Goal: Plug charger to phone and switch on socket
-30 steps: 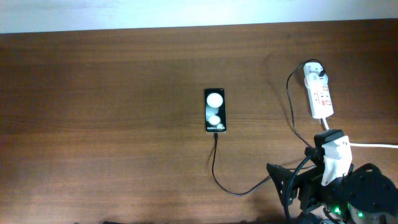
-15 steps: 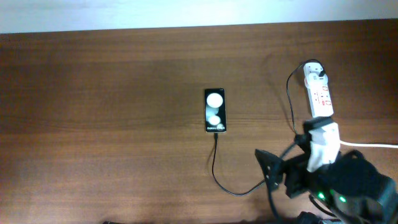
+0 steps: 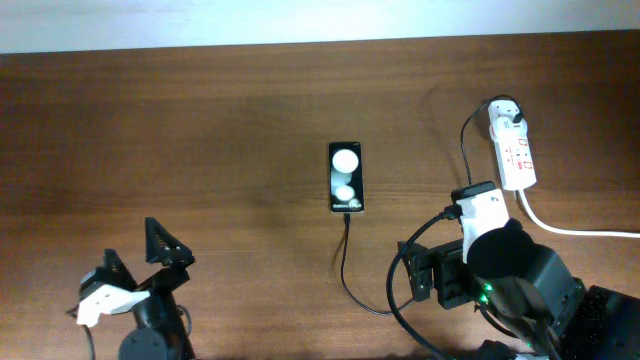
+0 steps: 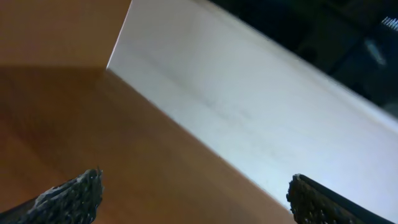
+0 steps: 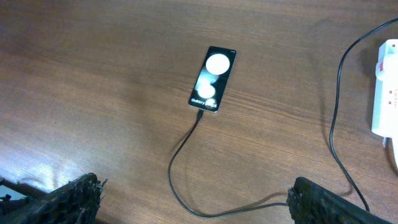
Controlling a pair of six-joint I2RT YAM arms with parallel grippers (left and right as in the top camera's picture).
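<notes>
The black phone [image 3: 345, 177] lies face up mid-table, also in the right wrist view [image 5: 212, 78]. The thin black charger cable [image 3: 346, 268] meets the phone's near end, loops toward me and runs under my right arm up to the white adapter [image 3: 507, 112] in the white socket strip [image 3: 516, 158]. The strip's edge shows in the right wrist view [image 5: 385, 87], as does the cable [image 5: 184, 152]. My right gripper [image 3: 412, 272] [image 5: 194, 190] is open and empty, above the cable loop. My left gripper [image 3: 135, 255] [image 4: 196, 190] is open and empty at the front left.
The strip's thick white cord [image 3: 580, 231] runs off to the right edge. A white wall [image 4: 261, 106] borders the wooden table's [image 3: 180, 150] far edge. My right arm's body [image 3: 520, 275] covers the front right corner.
My right arm has swung left, away from the socket strip, toward the cable loop. My left arm has come into view at the front left. Phone, cable and strip have not moved.
</notes>
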